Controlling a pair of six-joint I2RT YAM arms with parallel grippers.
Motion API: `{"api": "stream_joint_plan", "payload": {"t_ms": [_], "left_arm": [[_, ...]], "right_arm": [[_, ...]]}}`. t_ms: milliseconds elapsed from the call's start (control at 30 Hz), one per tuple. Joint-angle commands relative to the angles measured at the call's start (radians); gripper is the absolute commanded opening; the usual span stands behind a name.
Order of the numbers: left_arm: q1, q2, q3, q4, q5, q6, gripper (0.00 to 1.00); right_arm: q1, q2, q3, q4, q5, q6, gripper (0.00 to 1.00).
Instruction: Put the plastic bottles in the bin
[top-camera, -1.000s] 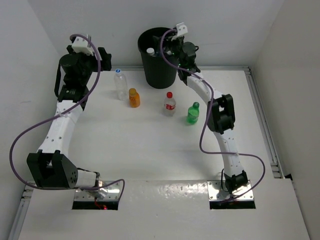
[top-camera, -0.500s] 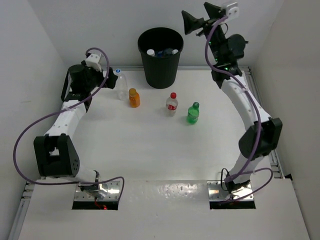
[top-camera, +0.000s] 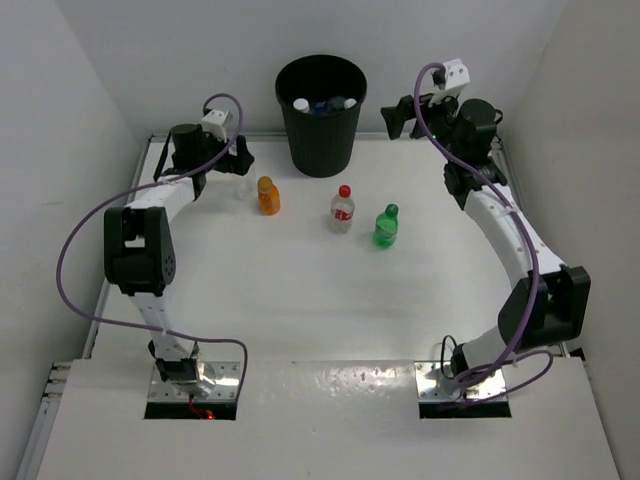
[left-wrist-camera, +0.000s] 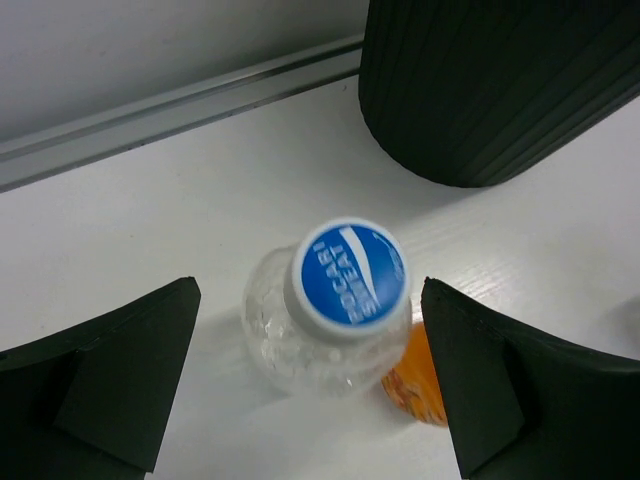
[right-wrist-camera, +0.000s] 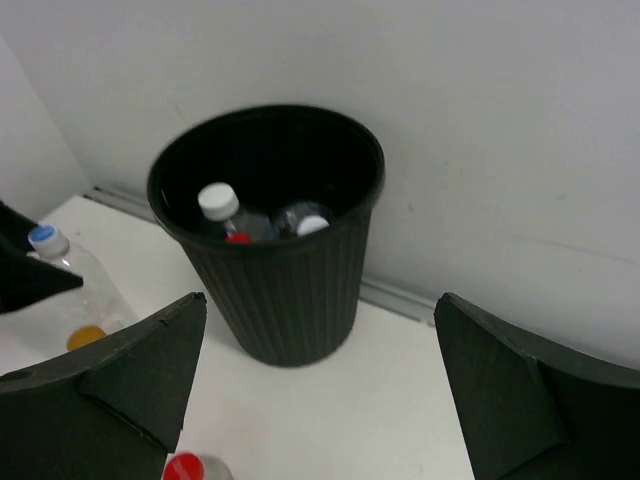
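Observation:
The black bin (top-camera: 320, 140) stands at the back with several plastic bottles inside; white caps (right-wrist-camera: 218, 200) and a red one show in the right wrist view. A clear bottle with a blue cap (left-wrist-camera: 352, 272) stands upright between the fingers of my open left gripper (left-wrist-camera: 310, 290), which are apart from its sides. Just beyond it stands an orange bottle (top-camera: 267, 196). A clear red-capped bottle (top-camera: 341, 209) and a green bottle (top-camera: 386, 226) stand mid-table. My right gripper (top-camera: 397, 115) hangs open and empty to the right of the bin, facing it.
A metal rail (left-wrist-camera: 180, 105) runs along the foot of the back wall behind the bin. The bin wall (left-wrist-camera: 500, 90) is close on the far right of my left gripper (top-camera: 238, 160). White side walls close in the table on both sides.
My left arm has swung right and down so its open gripper now straddles the blue-capped bottle. My right gripper has left the bin's mouth, risen, then come down to the bin's right.

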Motion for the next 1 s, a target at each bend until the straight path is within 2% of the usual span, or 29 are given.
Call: {"api": "stream_joint_plan", "payload": {"t_ms": [0, 33, 100, 133, 167, 200, 267, 300, 400, 467, 600, 767, 967], "left_arm": [[-0.017, 0.064, 0.074, 0.075, 0.020, 0.011, 1.00], [-0.017, 0.102, 0.097, 0.088, 0.020, 0.011, 0.98], [-0.017, 0.133, 0.148, 0.073, 0.020, 0.001, 0.87], [-0.017, 0.133, 0.157, 0.063, 0.020, 0.001, 0.79], [-0.017, 0.133, 0.157, 0.063, 0.020, -0.013, 0.66], [-0.006, 0.133, 0.157, 0.076, 0.052, -0.013, 0.61], [0.003, 0.098, 0.189, 0.076, 0.081, -0.038, 0.50], [0.003, 0.060, 0.208, 0.076, 0.081, -0.077, 0.41], [0.013, -0.011, 0.286, 0.130, 0.108, -0.204, 0.27], [-0.013, -0.062, 0.371, 0.191, 0.097, -0.251, 0.25], [-0.110, -0.025, 0.565, 0.240, 0.078, -0.285, 0.23], [-0.181, 0.120, 0.752, 0.263, 0.037, -0.308, 0.22], [-0.240, 0.312, 0.962, 0.302, 0.016, -0.283, 0.21]], "right_arm": [[-0.021, -0.089, -0.034, -0.063, 0.005, -0.044, 0.94], [-0.027, -0.101, -0.042, -0.069, 0.007, -0.050, 0.94], [-0.033, -0.121, -0.062, -0.095, 0.016, -0.067, 0.93], [-0.036, -0.129, -0.077, -0.113, 0.015, -0.073, 0.93], [-0.041, -0.143, -0.091, -0.123, 0.015, -0.085, 0.93], [-0.047, -0.155, -0.101, -0.144, 0.013, -0.088, 0.92], [-0.053, -0.184, -0.144, -0.184, 0.010, -0.097, 0.91], [-0.061, -0.208, -0.160, -0.195, 0.006, -0.107, 0.91], [-0.076, -0.273, -0.253, -0.258, -0.002, -0.119, 0.91], [-0.096, -0.310, -0.325, -0.285, -0.001, -0.125, 0.91], [-0.104, -0.380, -0.408, -0.353, -0.013, -0.120, 0.91], [-0.110, -0.434, -0.464, -0.414, -0.039, -0.117, 0.91], [-0.119, -0.494, -0.511, -0.443, -0.059, -0.154, 0.96]]}}
